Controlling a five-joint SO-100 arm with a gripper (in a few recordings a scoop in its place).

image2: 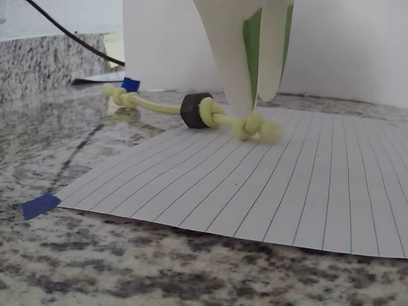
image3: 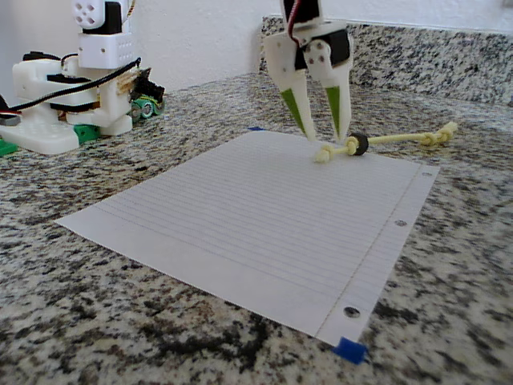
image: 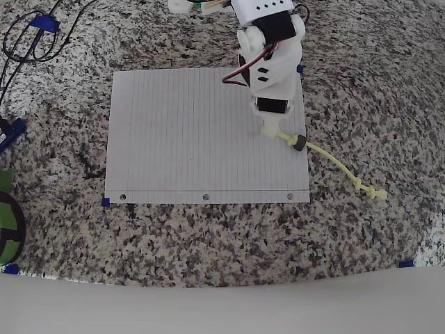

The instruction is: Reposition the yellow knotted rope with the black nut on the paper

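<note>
Fixed view: your pincer (image3: 327, 136) stands spread just above the yellow knotted rope's (image3: 390, 141) end knot on the paper (image3: 240, 216).

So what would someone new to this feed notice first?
Probably the white gripper, open and poised over the knotted end of the yellow knotted rope at the paper's right edge in the overhead view. Next, the black nut threaded on the rope at that edge, with the rest of the rope trailing onto the granite counter.

One rope (image: 334, 161), one nut (image: 300, 144), one paper (image: 181, 139)
</note>
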